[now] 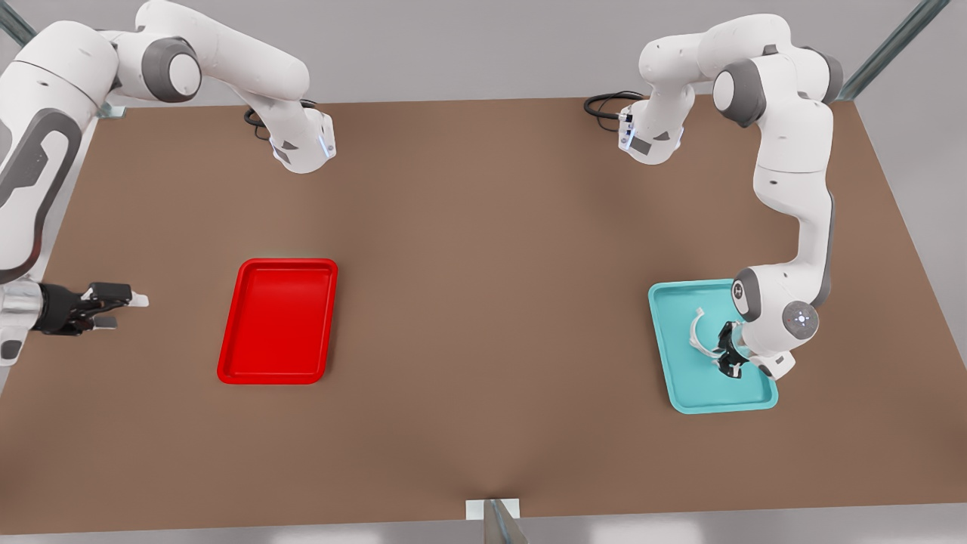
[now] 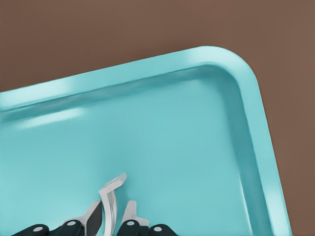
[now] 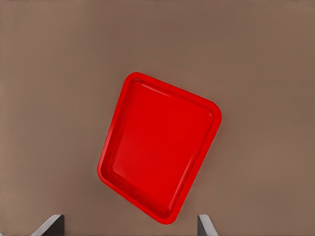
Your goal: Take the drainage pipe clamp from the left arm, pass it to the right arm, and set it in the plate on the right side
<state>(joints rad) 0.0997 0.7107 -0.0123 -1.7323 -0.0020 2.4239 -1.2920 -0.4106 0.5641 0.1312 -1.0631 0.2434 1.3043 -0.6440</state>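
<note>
Likely light, stiff and thin — the drainage pipe clamp (image 1: 701,333), a white half-ring with short tabs at its ends, lying inside the teal tray (image 1: 680,378) on the front view's right. Probably slick and prone to twist if pinched near a tab; best taken across the band at mid-arc, edge-on between the pads.

Left gripper (image 1: 731,357) down in that tray, arm folded steeply with the wrist pointing at the tray floor. Fingers (image 2: 93,216) set either side of the clamp's band (image 2: 111,199) with little gap — closing on it, though a firm grip cannot be confirmed from here.

Right gripper (image 1: 113,306) waiting at the front view's far left, well apart from the red plate (image 1: 240,363), held roughly level, fingers spread and empty. Plate (image 3: 118,120) bare below its wrist camera.
</note>
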